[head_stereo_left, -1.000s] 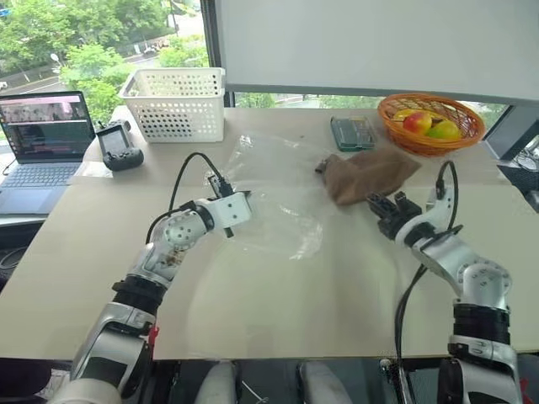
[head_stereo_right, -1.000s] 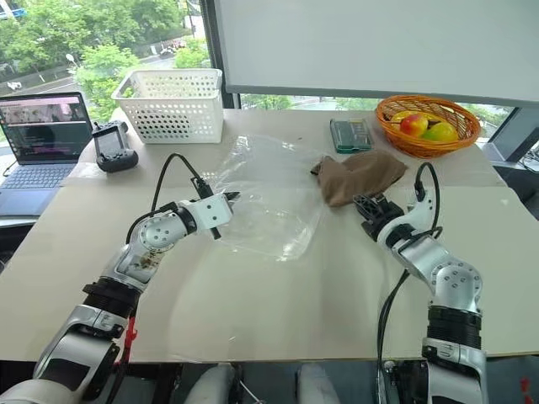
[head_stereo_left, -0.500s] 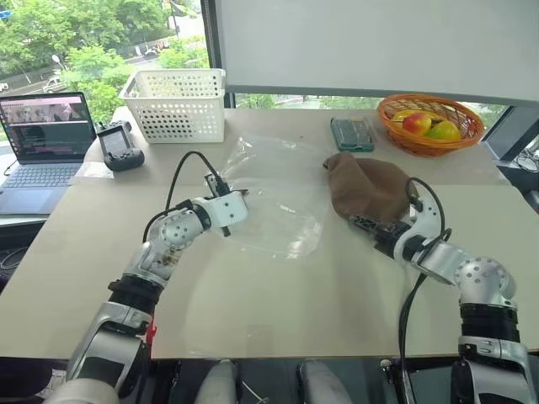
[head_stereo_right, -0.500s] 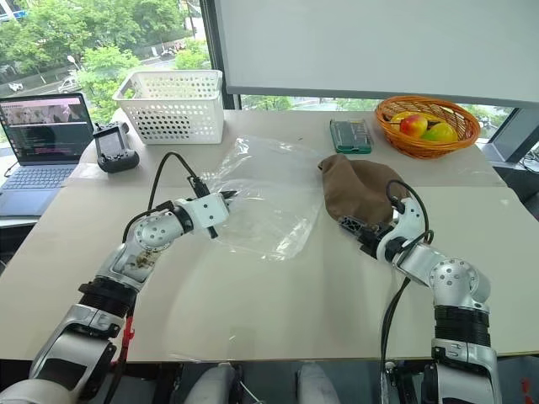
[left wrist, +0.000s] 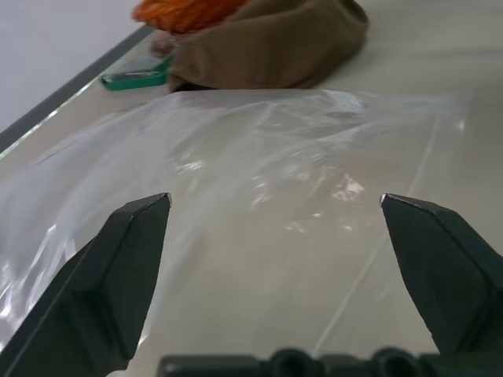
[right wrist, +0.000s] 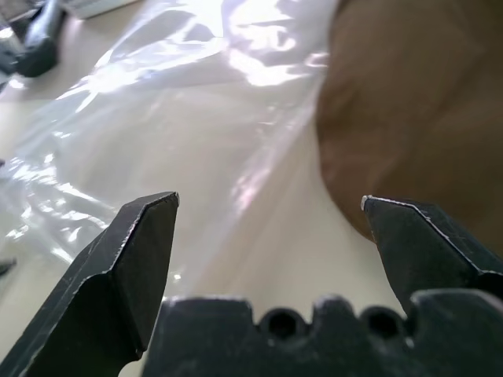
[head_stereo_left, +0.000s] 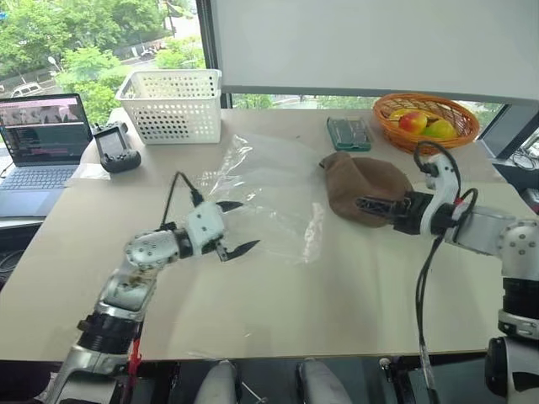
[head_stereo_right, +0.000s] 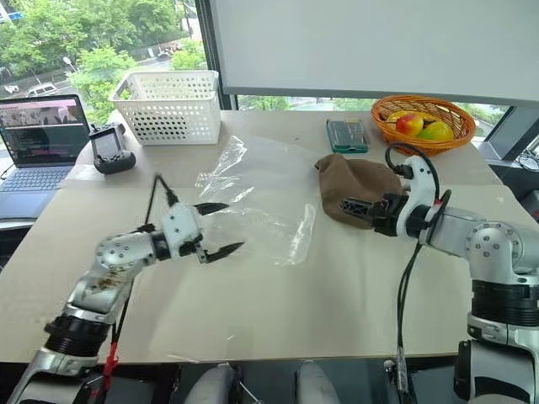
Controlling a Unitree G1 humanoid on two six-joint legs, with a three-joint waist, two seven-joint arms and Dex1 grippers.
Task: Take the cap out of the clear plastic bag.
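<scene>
While the cap (head_stereo_left: pixel 364 187) lies on the table (head_stereo_left: pixel 337 295) just beside the clear plastic bag (head_stereo_left: pixel 269 198), outside it, the right gripper (head_stereo_left: pixel 370 204) is nearer; both it and the left gripper (head_stereo_left: pixel 238 227) have fingers spread wide, empty.

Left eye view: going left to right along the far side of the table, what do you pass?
Laptop → black handheld controller → white perforated basket → green case → orange fruit basket.
</scene>
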